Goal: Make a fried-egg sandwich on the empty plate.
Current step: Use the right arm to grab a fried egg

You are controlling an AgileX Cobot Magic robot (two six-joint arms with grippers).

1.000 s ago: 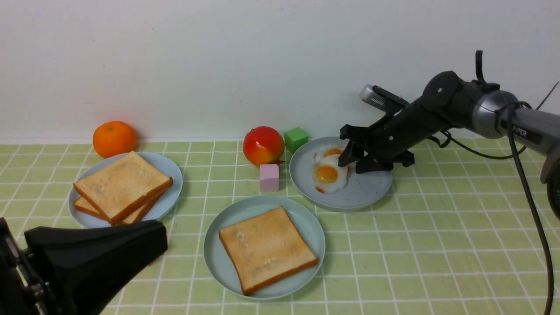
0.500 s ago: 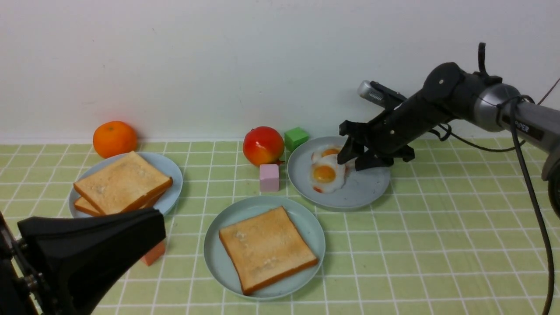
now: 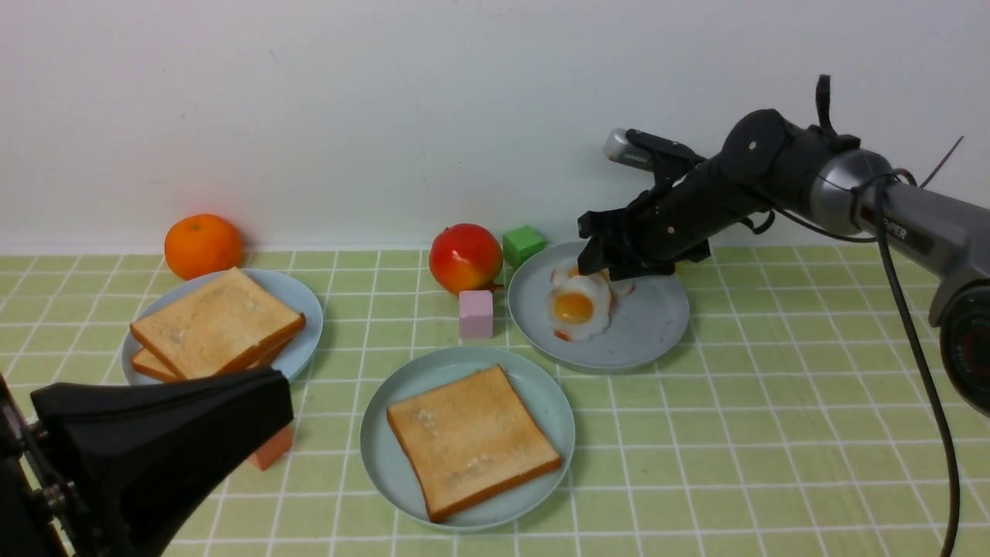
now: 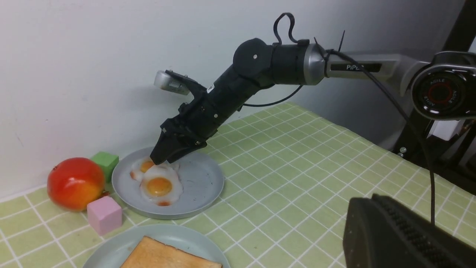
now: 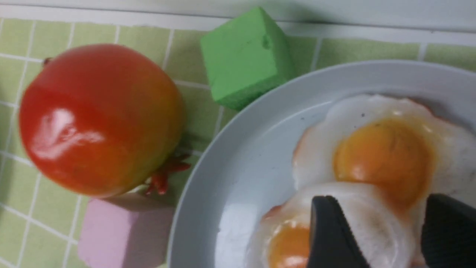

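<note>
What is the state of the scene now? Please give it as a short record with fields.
mint plate: holds one toast slice, no egg yet
fried eggs: two, on the right blue-grey plate
spare toast: two slices stacked on the left blue-grey plate
right gripper: open, tips low over the eggs
left gripper: shut, high at the near left
</note>
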